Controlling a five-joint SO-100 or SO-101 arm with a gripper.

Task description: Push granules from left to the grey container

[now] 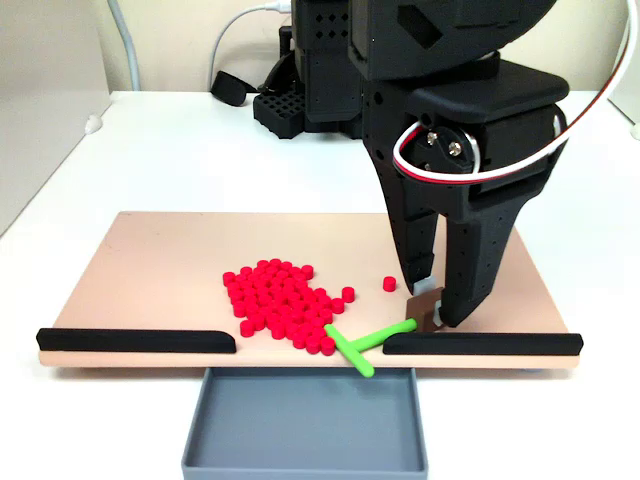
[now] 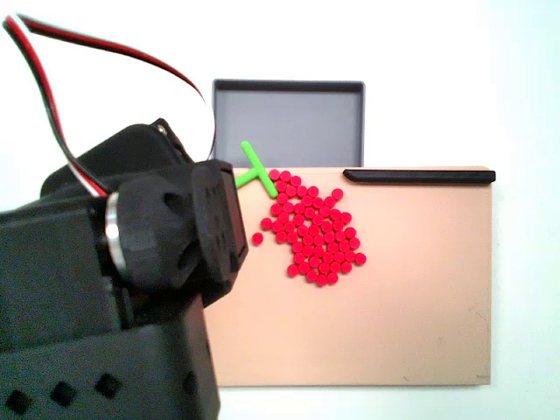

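The tool [image 1: 438, 300] was seen lowered to the tan board [image 1: 150, 280] near its front edge, fingers pointing down, in a fixed view. A small brown pad was pinched between the fingertips, with the end of the green T-shaped stick [image 1: 362, 345] against it; the grip point was partly hidden, so the contact looked firm but was hard to confirm.

The stick ran from the tool toward the left of that view, its crossbar lying at the gap between the two black strips [image 1: 135, 341], just above the grey container [image 1: 305, 420].

The granules [image 1: 285, 303] were gathered in one dense red patch on the board, left of the tool and touching the crossbar's far side. One stray pellet [image 1: 389, 284] lay apart, just beside the tool.

The grey container was placed on the white counter [image 1: 200, 150] against the board's front edge, below the gap and left of the tool. No pellets could be made out inside it.

In another fixed view, the arm body [image 2: 131, 262] covered the tool; the granules [image 2: 315, 234] lay right of it, with the stick [image 2: 256, 173] between patch and container [image 2: 289, 114].
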